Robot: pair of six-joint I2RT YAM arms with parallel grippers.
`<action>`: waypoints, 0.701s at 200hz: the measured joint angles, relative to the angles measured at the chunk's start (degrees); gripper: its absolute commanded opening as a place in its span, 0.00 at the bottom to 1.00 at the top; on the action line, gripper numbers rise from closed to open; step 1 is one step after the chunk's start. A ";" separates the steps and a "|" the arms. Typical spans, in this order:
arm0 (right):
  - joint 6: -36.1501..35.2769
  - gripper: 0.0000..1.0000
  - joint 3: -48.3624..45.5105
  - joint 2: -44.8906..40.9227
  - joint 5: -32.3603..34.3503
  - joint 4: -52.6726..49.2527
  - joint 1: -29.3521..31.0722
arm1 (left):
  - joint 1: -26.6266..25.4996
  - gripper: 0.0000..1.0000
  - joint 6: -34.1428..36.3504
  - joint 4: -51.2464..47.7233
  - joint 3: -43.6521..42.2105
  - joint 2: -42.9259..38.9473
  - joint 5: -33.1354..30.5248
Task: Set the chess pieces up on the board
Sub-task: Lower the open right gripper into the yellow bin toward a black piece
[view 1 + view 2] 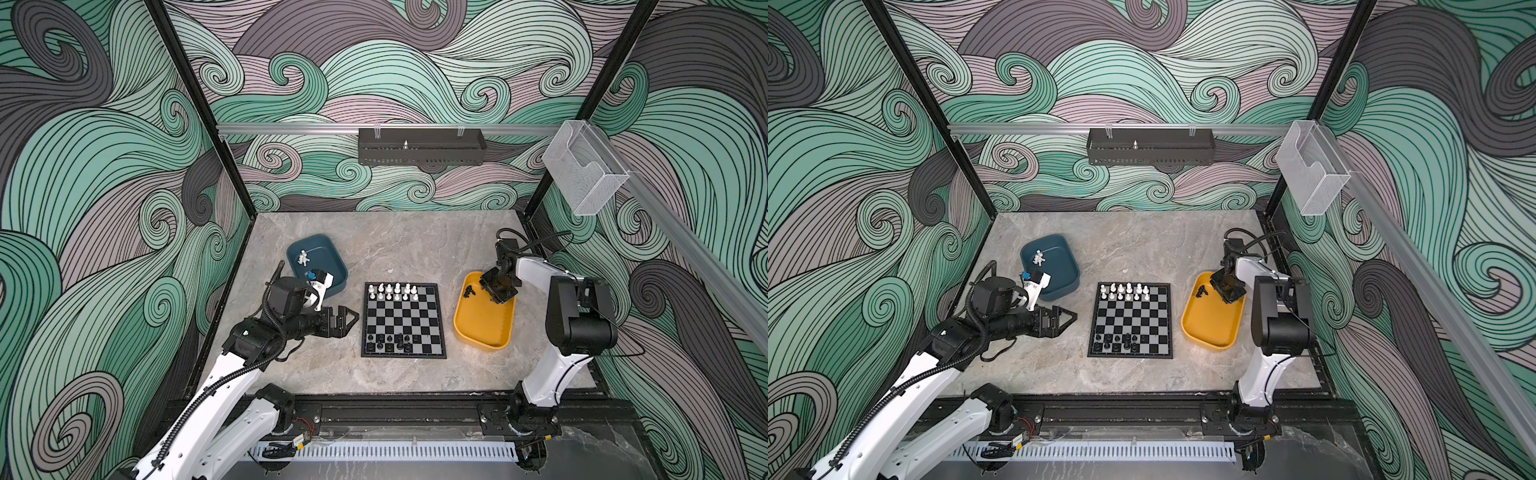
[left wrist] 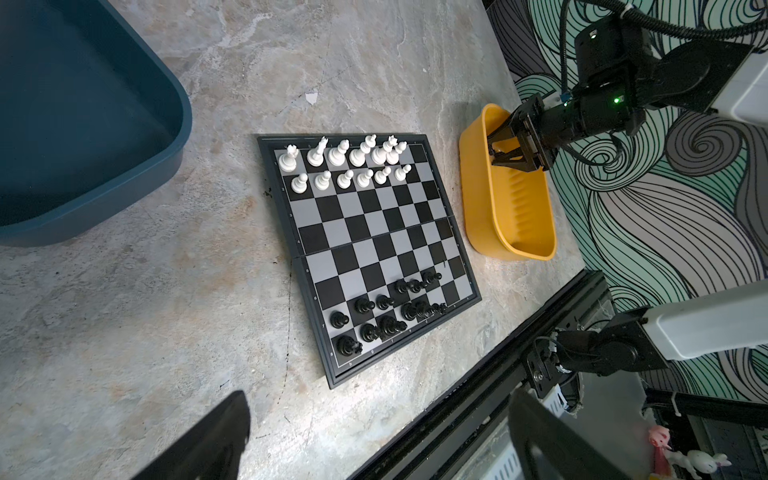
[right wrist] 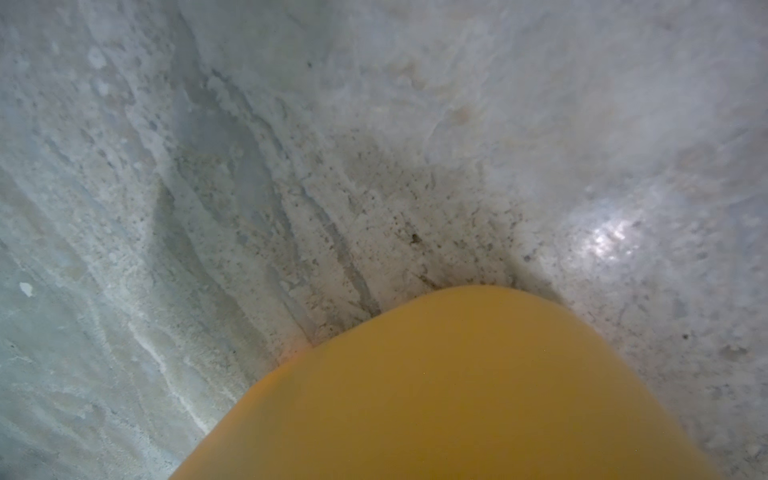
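I am watching the board (image 1: 402,318) lying flat in the middle of the table (image 1: 324,370), between the teal tray (image 1: 328,255) on the left and the yellow tray (image 1: 482,328) on the right. White pieces (image 1: 392,291) are standing in two rows along its far edge, filling the left part and leaving the right-hand squares bare. Black pieces (image 1: 390,341) are sitting along the near edge, bunched unevenly toward the left. Spare white pieces (image 1: 304,258) are lying in a small heap in the teal tray, and spare black pieces (image 1: 469,292) are lying at the far end of the yellow tray.

The left gripper (image 1: 352,324) is hanging high over bare table just beside the board's left edge, pointing toward it, its jaws standing wide and carrying nothing. The right gripper (image 1: 498,293) is reaching down into the far end of the yellow tray, next to the spare black pieces. In the left wrist view its fingers (image 2: 511,124) are showing a gap between them, but the tips are dipping behind the tray wall, so I cannot tell whether they are gripping anything. The right wrist view is giving me only blurred yellow wall and table.

A white speck (image 1: 390,271) is lying on the table just past the board's far edge, too small to identify.
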 measured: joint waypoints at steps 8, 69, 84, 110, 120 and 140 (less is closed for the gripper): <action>-0.22 0.43 0.02 0.00 -0.26 -0.04 0.09 | 0.00 0.98 0.00 0.02 0.00 -0.13 0.02; -9.42 0.53 0.24 -0.50 -1.97 -2.08 0.57 | 0.02 0.98 0.00 0.35 0.00 -0.59 0.17; -13.35 0.54 0.92 -1.07 -1.14 -4.02 0.70 | 0.00 0.99 0.00 0.37 0.00 -0.59 0.20; -19.61 0.55 3.04 -2.16 1.11 -6.23 0.81 | 0.02 0.99 0.00 0.42 -0.26 -0.57 0.31; -21.81 0.56 4.28 -2.29 2.16 -6.91 0.87 | 0.02 0.99 0.00 0.39 -0.33 -0.57 0.35; -26.01 0.56 7.23 -1.97 3.04 -7.65 0.85 | 0.02 0.99 -0.02 0.42 -0.33 -0.57 0.37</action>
